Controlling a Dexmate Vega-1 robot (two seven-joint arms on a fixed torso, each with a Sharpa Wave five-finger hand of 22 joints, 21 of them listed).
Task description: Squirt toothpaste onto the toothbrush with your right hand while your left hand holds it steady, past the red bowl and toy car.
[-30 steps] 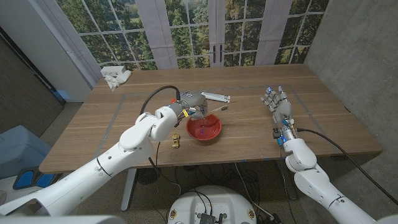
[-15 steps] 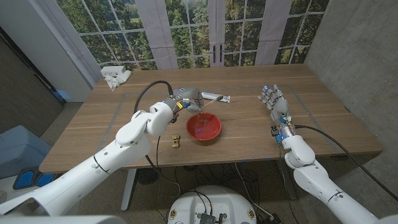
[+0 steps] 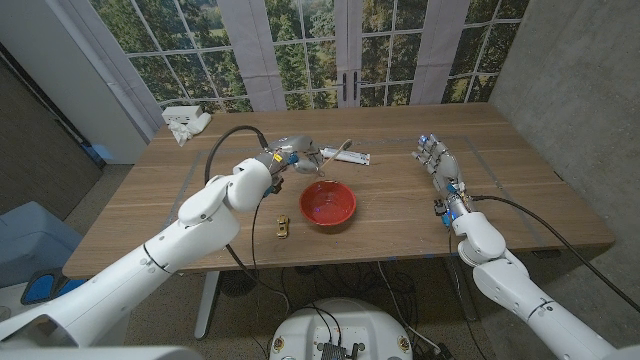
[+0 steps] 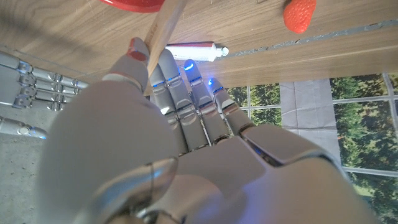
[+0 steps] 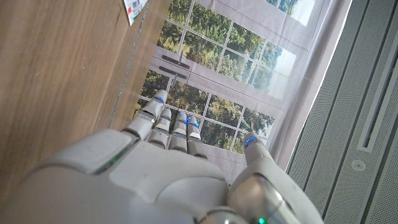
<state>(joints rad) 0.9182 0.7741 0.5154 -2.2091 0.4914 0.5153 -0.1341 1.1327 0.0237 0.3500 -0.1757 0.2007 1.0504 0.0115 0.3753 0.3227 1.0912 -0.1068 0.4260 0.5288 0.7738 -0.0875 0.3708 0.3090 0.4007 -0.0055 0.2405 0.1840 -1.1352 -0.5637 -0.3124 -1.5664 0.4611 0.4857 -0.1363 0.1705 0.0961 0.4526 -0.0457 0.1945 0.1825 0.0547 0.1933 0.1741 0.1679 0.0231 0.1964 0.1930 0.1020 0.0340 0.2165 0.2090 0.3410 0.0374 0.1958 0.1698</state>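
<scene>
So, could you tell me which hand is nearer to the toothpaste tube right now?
Left. The left hand, holding the toothbrush, is just beside the toothpaste tube; the right hand stands well off to the tube's right, apart from it.

The bowl [image 3: 328, 204] sits mid-worktop [image 3: 520, 200], the toy car [image 3: 283, 226] just left of it. The toothpaste [image 3: 346, 156] lies behind the bowl. A cloth [image 3: 186, 124] lies at the far left corner.

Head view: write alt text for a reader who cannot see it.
The robot's left hand holds a wooden toothbrush above the table, just behind a red bowl and near a toothpaste tube. The right hand waits with fingers spread; a small yellow toy car sits beside the bowl.
</scene>
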